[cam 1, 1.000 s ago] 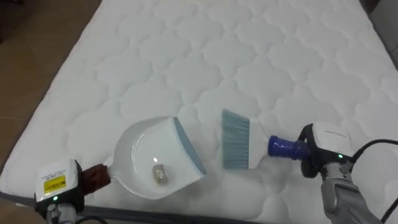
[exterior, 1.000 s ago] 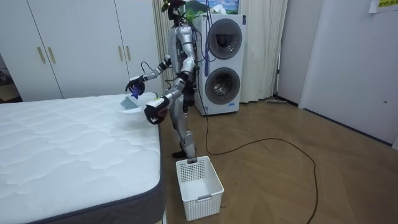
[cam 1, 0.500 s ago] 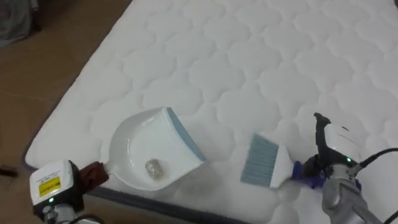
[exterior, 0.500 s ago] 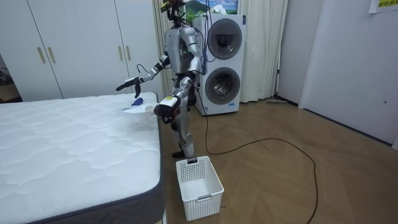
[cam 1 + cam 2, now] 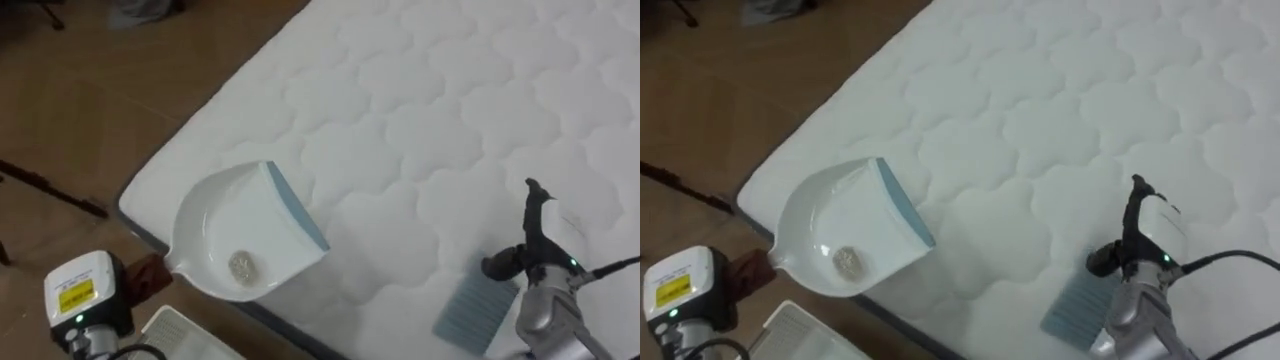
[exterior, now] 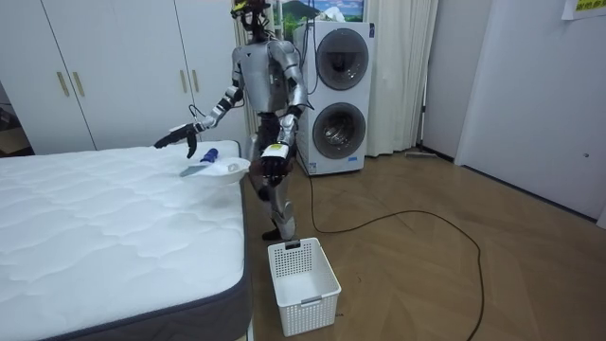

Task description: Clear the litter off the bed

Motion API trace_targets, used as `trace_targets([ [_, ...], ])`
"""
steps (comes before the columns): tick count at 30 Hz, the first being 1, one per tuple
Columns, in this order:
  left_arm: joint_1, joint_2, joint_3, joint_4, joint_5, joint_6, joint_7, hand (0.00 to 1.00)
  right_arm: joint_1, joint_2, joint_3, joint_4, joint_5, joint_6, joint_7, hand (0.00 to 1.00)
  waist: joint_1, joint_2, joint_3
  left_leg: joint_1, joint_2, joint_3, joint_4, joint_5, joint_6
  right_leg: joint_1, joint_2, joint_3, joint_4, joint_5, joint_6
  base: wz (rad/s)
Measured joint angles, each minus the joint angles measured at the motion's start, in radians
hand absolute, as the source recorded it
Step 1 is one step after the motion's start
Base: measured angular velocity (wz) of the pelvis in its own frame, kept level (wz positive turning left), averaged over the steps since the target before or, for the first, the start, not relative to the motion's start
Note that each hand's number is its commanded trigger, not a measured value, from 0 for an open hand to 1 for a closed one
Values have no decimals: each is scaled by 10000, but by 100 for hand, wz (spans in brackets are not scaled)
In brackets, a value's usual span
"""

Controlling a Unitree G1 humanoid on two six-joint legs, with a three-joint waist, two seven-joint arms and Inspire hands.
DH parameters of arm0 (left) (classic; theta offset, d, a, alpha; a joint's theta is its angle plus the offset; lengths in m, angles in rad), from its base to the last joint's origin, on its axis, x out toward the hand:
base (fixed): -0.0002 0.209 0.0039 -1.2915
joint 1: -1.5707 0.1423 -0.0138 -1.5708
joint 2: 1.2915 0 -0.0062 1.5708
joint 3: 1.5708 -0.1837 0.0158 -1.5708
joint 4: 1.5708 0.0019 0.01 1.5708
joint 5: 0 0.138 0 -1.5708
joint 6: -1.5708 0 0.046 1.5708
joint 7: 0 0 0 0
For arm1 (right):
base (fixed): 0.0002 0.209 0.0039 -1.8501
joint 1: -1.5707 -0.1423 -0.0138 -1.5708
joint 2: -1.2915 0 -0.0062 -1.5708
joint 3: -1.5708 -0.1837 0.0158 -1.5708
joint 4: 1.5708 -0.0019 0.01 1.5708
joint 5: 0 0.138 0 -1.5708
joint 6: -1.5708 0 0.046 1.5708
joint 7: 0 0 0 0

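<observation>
**Though the bed point(image 5: 430, 100) looks swept, the dustpan point(image 5: 245, 235) is not yet emptied**

Clenched on the dustpan's handle, the left robot hand point(image 5: 100, 298) holds the pan just ahead of itself at the bed's edge. A small scrap point(image 5: 241, 264) lies inside the pan. The right robot hand point(image 5: 532, 240) is released, fingers straight and grasping nothing. The brush point(image 5: 466, 310) lies on the mattress close under its wrist. Beyond both robot hands the quilted surface shows no litter, so the sweeping seems finished. What remains, by my reading, is tipping the scrap out, probably into the white basket point(image 5: 185, 332) on the floor beside the left robot hand.
</observation>
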Motion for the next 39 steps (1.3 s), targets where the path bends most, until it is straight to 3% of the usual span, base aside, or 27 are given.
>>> trace_targets([
  [5, 73, -4, 282, -87, 41, -183, -1, 100, 397, 223, -62, -651, 471, 3, -15, 0, -95, -34, -29, 436, -256, -370, -388, 14, 33, 576, 33, 133, -13, 73, 124, 36],
  [7, 75, -96, 279, -281, 29, -225, -27, 100, 811, 268, -194, -950, 750, 0, -36, 0, -270, -53, -53, 514, -376, -1073, -350, 51, 95, 761, 19, 367, 175, 91, 157, 103],
  [8, 13, -125, 239, -301, 26, -362, -92, 100, 1037, 354, -341, -979, 753, -2, -41, 0, -560, -18, -42, 545, -494, -1883, -259, 92, 139, 620, -2, 741, 716, 86, 164, 145],
  [9, -32, -112, 120, -339, 17, -446, -111, 100, 1415, 447, -501, -1159, 810, -24, -46, 0, -709, -9, -55, 453, -570, -2544, -130, 105, 147, 435, 275, 1902, 653, -130, 178, 131],
  [10, -60, -122, 100, -397, 9, -459, -110, 100, 1527, 454, -556, -1288, 880, -53, -43, 0, -648, -13, -55, 332, -585, -2814, -58, 105, 145, 271, 510, 2605, 322, -241, 121, 79],
  [11, -77, -125, 118, -417, -33, -473, -112, 100, 1507, 456, -567, -1498, 1115, -129, -28, 0, -598, 22, -32, 11, -697, -3350, 117, 142, 83, -70, 875, 3481, -452, -213, 69, 65],
  [12, -131, -122, 104, -400, -31, -482, -141, 100, 1517, 453, -599, -1703, 1275, -217, -46, 0, -748, 53, -10, -298, -882, -3784, 359, 167, 44, -202, 1100, 4078, -1120, 332, -24, 84],
  [13, -143, -162, 83, -368, -23, -519, -157, 100, 1544, 434, -605, -1715, 1358, -255, -58, 0, -894, 103, -33, -401, -949, -3991, 420, 190, 19, -81, 1125, 4054, -1061, 461, -211, 104],
  [14, -148, -180, 78, -371, -10, -678, -164, 100, 1551, 415, -653, -1774, 1589, -258, -77, 0, -923, 86, -23, -430, -1045, -4052, 248, 318, -3, 14, 1068, 3710, -1076, 495, -235, 87],
  [16, -165, -181, 91, -392, 9, -933, -166, 100, 1635, 367, -793, -2031, 1733, -258, -78, 0, -972, 44, 3, -444, -924, -3309, 140, 493, 56, 195, 979, 3292, -1077, 483, -223, 77],
  [17, -160, -180, 100, -444, 105, -984, -170, 100, 1734, 363, -897, -2328, 1779, -275, -75, 0, -975, 4, -11, -512, -690, -2634, 169, 519, 93, 249, 981, 3234, -1050, 418, -176, 64],
  [20, -139, -170, 115, -697, 310, -985, -171, 100, 1823, 377, -1001, -2713, 1870, -517, 127, 0, -717, -184, -58, -601, -789, -2862, 278, 531, 84, 252, 1009, 3229, -1070, 353, -105, 36],
  [24, 86, -177, 229, -902, 320, -987, -164, 100, 1870, 419, -998, -3018, 2342, -537, 460, 0, -310, -304, -101, -595, -920, -3046, 505, 536, 158, 424, 1040, 3117, -1071, 400, -56, 18],
  [29, 363, -198, 491, -903, 331, -887, -129, 100, 1879, 615, -992, -3038, 3187, -536, 521, 0, -267, -391, -81, -949, -1139, -3514, 751, 528, 193, 461, 1038, 2722, -1101, 359, -24, 36],
  [31, 351, -215, 490, -907, 333, -893, -114, 100, 1859, 655, -995, -3038, 3317, -536, 514, 0, -356, -347, -63, -1322, -1182, -3487, 1024, 555, 254, 383, 1040, 2264, -1069, 305, -26, 68],
  [32, 339, -264, 483, -909, 334, -899, -114, 100, 1863, 655, -1006, -3033, 3380, -535, 498, 0, -526, -314, -41, -1586, -1061, -3140, 1152, 584, 323, 384, 1011, 1879, -1066, 251, -8, 104],
  [33, 270, -331, 480, -910, 342, -899, -121, 100, 1851, 656, -1060, -3031, 3534, -543, 405, 0, -757, -242, 2, -1882, -740, -2042, 1260, 602, 550, 401, 956, 1361, -1020, 131, 23, 114],
  [35, 166, -429, 452, -849, 425, -908, -121, 100, 1838, 658, -1092, -2907, 3951, -543, 298, 0, -804, -218, 32, -1978, -298, -676, 1312, 506, 795, 326, 857, 970, -721, -126, 68, 72],
  [36, 194, -487, 449, -767, 413, -913, -122, 100, 1828, 653, -1092, -2863, 4150, -543, 309, 0, -603, -203, 35, -1912, -410, -757, 1250, 475, 807, 247, 787, 1024, -644, -207, 126, 23],
  [37, 229, -488, 449, -757, 405, -909, -122, 100, 1802, 656, -1089, -2844, 4250, -543, 326, 0, -597, -196, 45, -1865, -493, -819, 1162, 475, 808, 225, 800, 1004, -652, -215, 150, 23],
  [39, 230, -488, 487, -749, 420, -957, -110, 100, 1835, 616, -1108, -2775, 4458, -544, 474, 0, -647, -191, 46, -1772, -823, -1126, 910, 608, 949, 230, 754, 1380, -626, -248, 198, 51],
])
